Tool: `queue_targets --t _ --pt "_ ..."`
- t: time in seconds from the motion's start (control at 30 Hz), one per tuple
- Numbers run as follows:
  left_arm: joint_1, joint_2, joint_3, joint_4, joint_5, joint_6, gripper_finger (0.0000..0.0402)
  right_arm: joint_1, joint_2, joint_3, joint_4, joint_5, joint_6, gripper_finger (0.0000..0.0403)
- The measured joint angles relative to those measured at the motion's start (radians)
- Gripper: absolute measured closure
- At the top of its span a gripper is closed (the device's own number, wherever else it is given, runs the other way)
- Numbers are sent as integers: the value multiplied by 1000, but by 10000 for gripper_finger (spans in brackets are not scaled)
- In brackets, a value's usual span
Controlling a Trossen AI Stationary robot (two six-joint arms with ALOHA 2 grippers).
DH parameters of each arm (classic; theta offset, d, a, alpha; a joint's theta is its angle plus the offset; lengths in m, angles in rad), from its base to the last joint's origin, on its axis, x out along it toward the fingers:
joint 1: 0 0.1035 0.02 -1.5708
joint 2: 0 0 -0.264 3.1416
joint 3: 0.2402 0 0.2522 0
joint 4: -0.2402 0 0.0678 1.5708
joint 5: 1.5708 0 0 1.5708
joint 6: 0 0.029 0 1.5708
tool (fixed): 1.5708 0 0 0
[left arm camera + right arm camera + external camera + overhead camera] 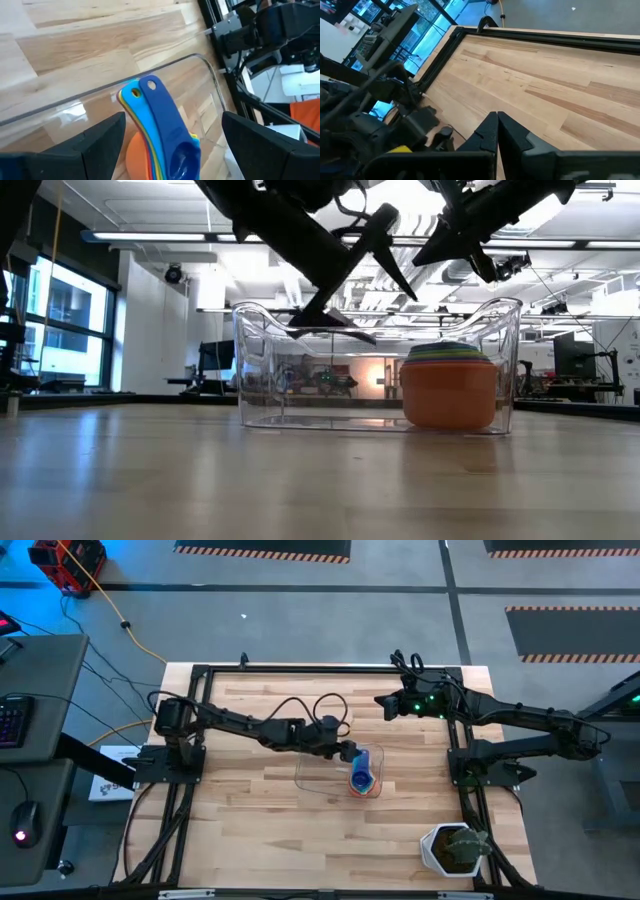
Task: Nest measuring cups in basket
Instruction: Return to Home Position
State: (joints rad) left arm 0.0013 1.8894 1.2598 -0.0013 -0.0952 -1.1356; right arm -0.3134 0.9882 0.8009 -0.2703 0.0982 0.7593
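Plastic cups (362,778) are sitting nested in the basket (315,776), just below the left hand (354,753), which is hanging spread wide and empty; the right hand (382,702) is waiting pinched closed, well apart.

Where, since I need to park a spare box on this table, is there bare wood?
The table is barest below the basket in the high view, from its left edge to the plant pot. Crowded: the middle, where the open left gripper hangs over the stacked cups, and the far right, under the shut right gripper.
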Motion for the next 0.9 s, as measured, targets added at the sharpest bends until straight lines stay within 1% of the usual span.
queue_targets --t 0.13,0.23,0.37,0.47,0.53,0.7,0.9 --pt "0 -37 0 -23 0 66 80 0 0 0 0 0 0 402" --pt "-2 -91 0 -57 -25 162 80 0 0 0 0 0 0 402" --pt "-19 -205 0 -74 -99 349 80 0 0 0 0 0 -17 402" --pt "-35 -297 0 -71 -119 502 80 0 0 0 0 0 -27 402" --pt "-44 -356 0 -79 -142 570 80 0 0 0 -1 -1 -27 402" --pt "-49 -475 0 -96 -147 631 80 0 0 0 0 -12 -64 402" --pt "-49 -565 1 -61 -116 584 80 0 -1 0 5 -102 -114 402"
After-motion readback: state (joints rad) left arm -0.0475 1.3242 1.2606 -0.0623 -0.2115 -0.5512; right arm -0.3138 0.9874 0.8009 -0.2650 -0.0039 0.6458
